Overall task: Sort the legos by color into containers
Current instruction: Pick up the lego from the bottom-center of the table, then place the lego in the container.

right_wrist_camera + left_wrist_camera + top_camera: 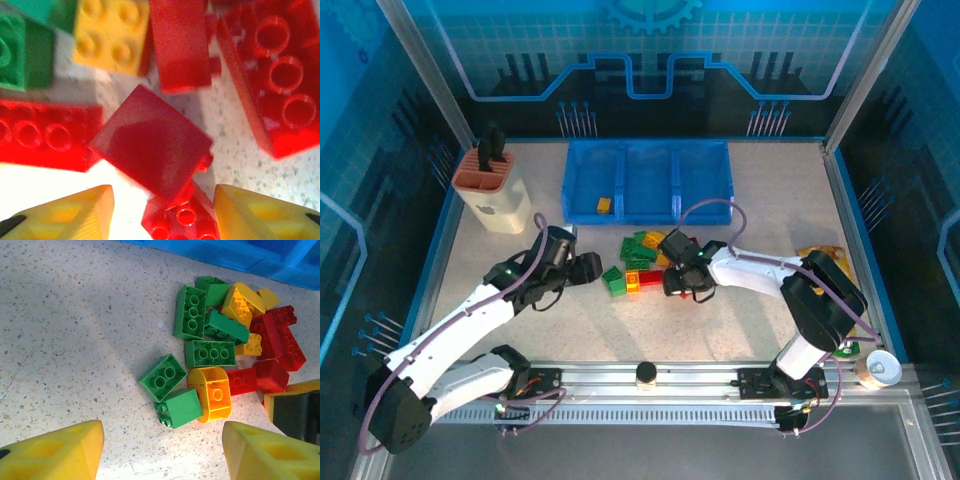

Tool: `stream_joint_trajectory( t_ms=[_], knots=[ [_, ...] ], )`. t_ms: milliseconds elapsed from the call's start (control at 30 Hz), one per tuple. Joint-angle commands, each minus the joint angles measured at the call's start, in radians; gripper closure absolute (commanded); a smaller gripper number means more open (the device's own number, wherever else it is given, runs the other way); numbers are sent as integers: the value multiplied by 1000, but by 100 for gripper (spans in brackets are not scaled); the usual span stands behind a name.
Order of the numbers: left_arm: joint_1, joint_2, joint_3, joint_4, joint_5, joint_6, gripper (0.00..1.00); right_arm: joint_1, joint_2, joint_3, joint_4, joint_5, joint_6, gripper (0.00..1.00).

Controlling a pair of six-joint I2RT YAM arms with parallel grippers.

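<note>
Currently the right gripper (pixel 672 281) sits low over the red end of the legos (pixel 638 262), pads apart, straddling a small red brick (pixel 180 222) without pinching it. I should centre on it, clear of the tilted red slab (pixel 152 145) touching it, before closing. The left gripper (pixel 588 268) hovers wide and empty beside the green bricks (pixel 200 340). The containers (pixel 650 148) lie just beyond the pile, with one yellow brick (pixel 604 205) inside.

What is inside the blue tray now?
One yellow brick lies in the left compartment of the blue tray. The middle and right compartments show bare floor. The right arm's cable hides a thin front strip.
</note>
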Motion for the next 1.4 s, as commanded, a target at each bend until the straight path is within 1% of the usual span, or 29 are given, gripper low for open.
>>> stream_joint_trajectory(
  t_ms=[0,167,367,400,467,533,667,700,833,933,1033,1133,1200,1300,1367],
  knots=[
    [-22,-18,28,-39,-29,-7,35,16,-45,-54,-47,57,39,42],
    [-55,-16,14,-32,-41,-18,35,14,-45,-89,-16,59,32,41],
    [-61,-18,9,-36,-50,-18,35,14,9,-56,9,49,3,46],
    [-62,-20,8,-37,-51,-18,35,14,16,-50,9,47,-2,49],
    [-62,-26,3,-38,-54,-18,35,15,23,-42,5,47,-6,61],
    [-61,-33,-8,-38,-56,-18,35,15,16,-42,-1,40,-9,68],
    [-62,-37,-40,-19,-57,-24,35,16,-31,-42,-26,49,-15,73],
    [-61,-33,-47,-13,-53,-26,35,16,-48,-42,-42,60,-20,73],
    [-61,-14,-68,3,-48,-41,35,-9,-106,55,-100,89,-69,73],
    [-61,-14,-75,-13,-59,-53,35,-81,-120,135,-125,80,-134,73],
    [-61,-59,-97,-19,-75,-84,35,-184,-79,250,-146,44,-204,72],
    [-61,-147,-145,17,-56,-120,35,-284,11,394,-176,6,-262,72],
    [-61,-182,-164,8,-50,-138,35,-340,80,488,-184,-13,-299,72],
    [-62,-181,-169,-34,-46,-149,35,-410,220,640,-219,-51,-321,73],
    [-63,-184,-177,-50,-38,-158,35,-437,305,728,-254,-66,-327,73]
  ],
)
